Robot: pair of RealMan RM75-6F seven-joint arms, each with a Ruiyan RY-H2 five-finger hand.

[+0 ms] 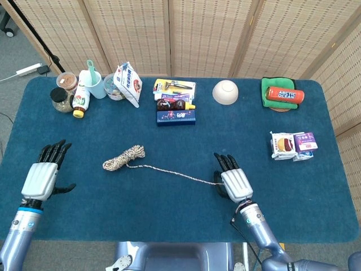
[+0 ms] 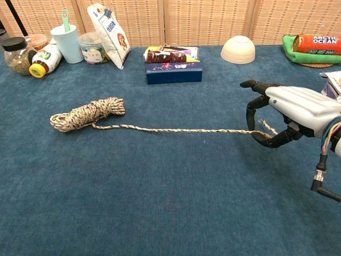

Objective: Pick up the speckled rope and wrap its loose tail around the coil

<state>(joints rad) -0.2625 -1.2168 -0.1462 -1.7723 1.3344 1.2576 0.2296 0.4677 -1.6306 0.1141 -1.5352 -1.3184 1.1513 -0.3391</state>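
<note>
Right hand (image 2: 290, 114) is pinching the loose tail end of the limp, light, beige-and-brown speckled rope (image 2: 176, 130), raising it taut off the blue worktop (image 2: 160, 202) while the coil (image 2: 88, 113) is lying well apart, and left hand (image 1: 42, 176) is hovering with fingers spread, holding nothing.

I find both views evenly and brightly lit, the light diffuse and apparently from overhead. Shadows are soft and short: a faint one sits under my right hand (image 2: 290, 114) in the chest view, another beside the white bowl (image 1: 225, 92) in the head view. The blue table (image 1: 169, 209) shows no glare; only the hand's pale shell carries a mild sheen. Focus is sharp across the head view. In the chest view the far items look slightly softer, and the table's back edge bows a little toward the corners.
</note>
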